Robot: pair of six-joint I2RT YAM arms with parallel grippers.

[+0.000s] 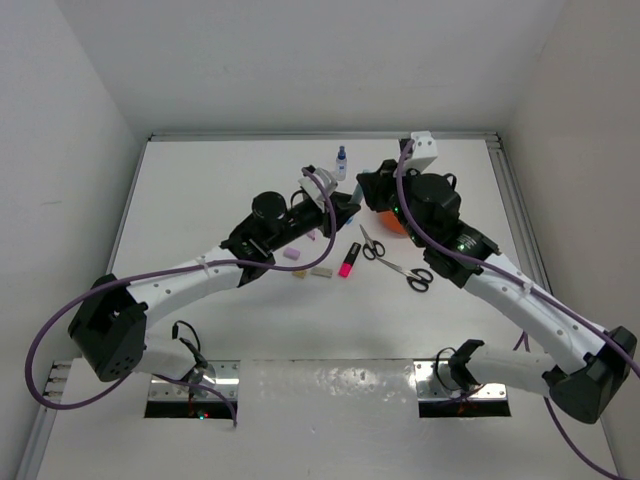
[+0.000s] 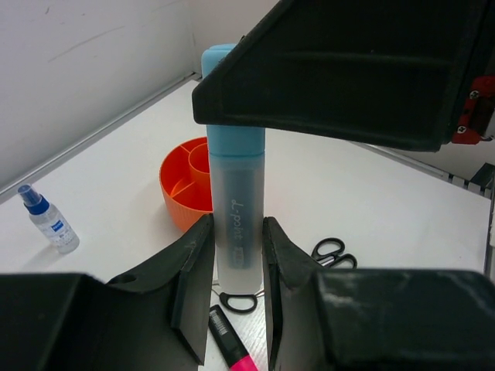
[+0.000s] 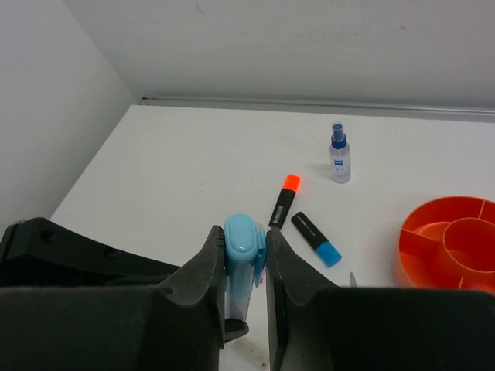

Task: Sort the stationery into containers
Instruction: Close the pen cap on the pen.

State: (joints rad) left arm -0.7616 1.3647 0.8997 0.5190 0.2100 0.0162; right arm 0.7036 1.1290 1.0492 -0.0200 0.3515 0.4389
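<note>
A frosted marker with a light blue cap (image 2: 236, 209) stands upright between the pads of my left gripper (image 2: 236, 232), which is shut on its lower body. My right gripper (image 3: 245, 251) is shut on the same marker's cap (image 3: 244, 246) from the right. Both grippers meet above the middle of the table, left of the orange tub (image 2: 179, 197). On the table lie a pink-capped marker (image 1: 348, 260), an orange-capped marker (image 3: 284, 199), a blue-capped marker (image 3: 317, 239), two black-handled scissors (image 1: 372, 245) (image 1: 410, 272), small erasers (image 1: 321, 271) (image 1: 292, 254) and a blue-capped bottle (image 1: 341, 162).
The orange tub (image 1: 390, 222) is mostly hidden under my right arm in the top view; its divided compartments and central cup (image 3: 464, 239) look empty. White walls close the table at the back and on both sides.
</note>
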